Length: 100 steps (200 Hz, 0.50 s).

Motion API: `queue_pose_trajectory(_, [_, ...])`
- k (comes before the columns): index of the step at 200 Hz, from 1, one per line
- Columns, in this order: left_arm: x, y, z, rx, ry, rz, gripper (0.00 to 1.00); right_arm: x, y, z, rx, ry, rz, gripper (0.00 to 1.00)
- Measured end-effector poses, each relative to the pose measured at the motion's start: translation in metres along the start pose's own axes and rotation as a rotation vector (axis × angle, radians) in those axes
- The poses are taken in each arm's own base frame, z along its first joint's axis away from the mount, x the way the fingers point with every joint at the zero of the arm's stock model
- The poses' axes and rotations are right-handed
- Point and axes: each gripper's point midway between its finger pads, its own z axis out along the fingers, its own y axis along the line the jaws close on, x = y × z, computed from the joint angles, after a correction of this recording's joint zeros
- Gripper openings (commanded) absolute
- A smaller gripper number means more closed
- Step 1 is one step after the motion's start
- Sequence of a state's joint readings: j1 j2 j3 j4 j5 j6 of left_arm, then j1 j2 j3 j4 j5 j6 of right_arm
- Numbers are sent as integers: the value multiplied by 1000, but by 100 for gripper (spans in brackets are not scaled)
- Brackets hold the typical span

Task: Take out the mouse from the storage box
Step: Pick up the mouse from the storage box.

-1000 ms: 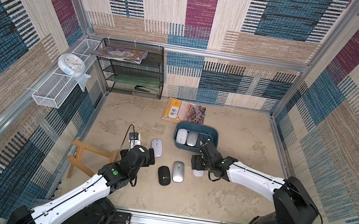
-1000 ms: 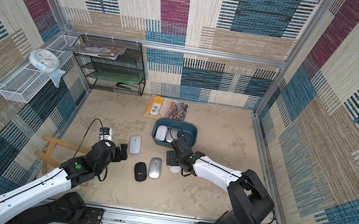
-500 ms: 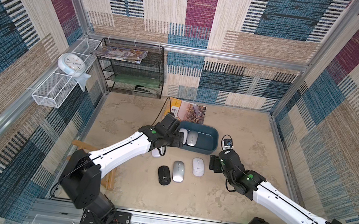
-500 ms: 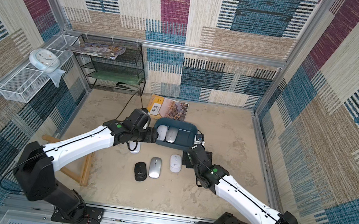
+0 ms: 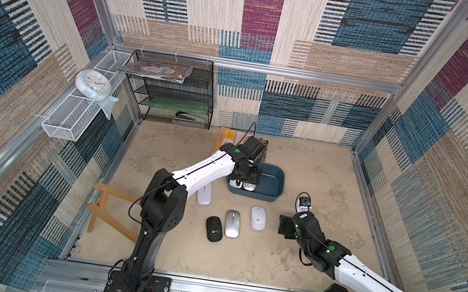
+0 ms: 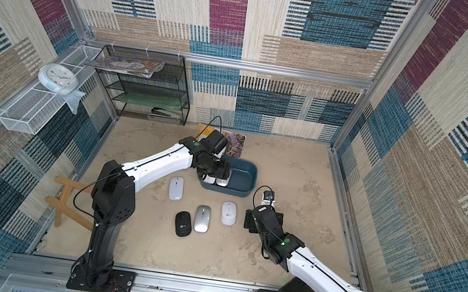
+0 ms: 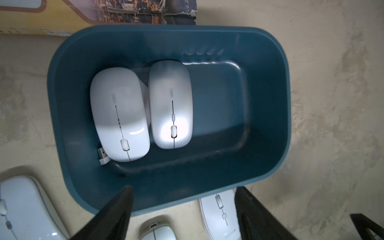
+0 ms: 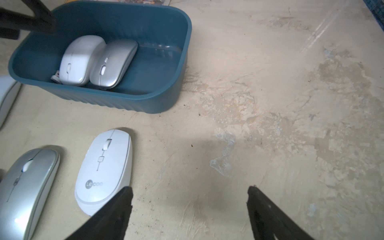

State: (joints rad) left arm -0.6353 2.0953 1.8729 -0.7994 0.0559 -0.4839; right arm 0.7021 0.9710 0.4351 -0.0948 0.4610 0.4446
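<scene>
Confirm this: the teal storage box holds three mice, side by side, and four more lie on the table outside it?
No. The storage box holds two mice, not three: a white mouse and a silver mouse, side by side, as the left wrist view shows. Four more do lie on the table outside it.

- Left arm (image 5: 206, 168): a second ago beside the loose mice, now stretched out to the storage box (image 5: 275, 179). Left tool (image 5: 245, 178) has come over the white mouse (image 7: 119, 116) and silver mouse (image 7: 170, 104) inside, jaws apart and empty.
- Right arm (image 5: 365, 278): pulled back from the box.
- Right tool (image 5: 285, 226): has moved off the white Lecoo mouse (image 5: 258, 218), now uncovered on the worktop (image 5: 318, 173); jaws spread.
</scene>
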Motion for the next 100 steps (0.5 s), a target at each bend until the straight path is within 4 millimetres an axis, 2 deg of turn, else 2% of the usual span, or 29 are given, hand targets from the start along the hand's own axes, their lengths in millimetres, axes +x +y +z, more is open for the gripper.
queue_pose_trajectory(52, [-4,3,23,-47,46,36,89,-2,4,1,-24,-8,9,90])
queue_pose_trajectory(100, [-10,-2,45,-57,70,44,84,-5,4,-1,-34,-29,20,90])
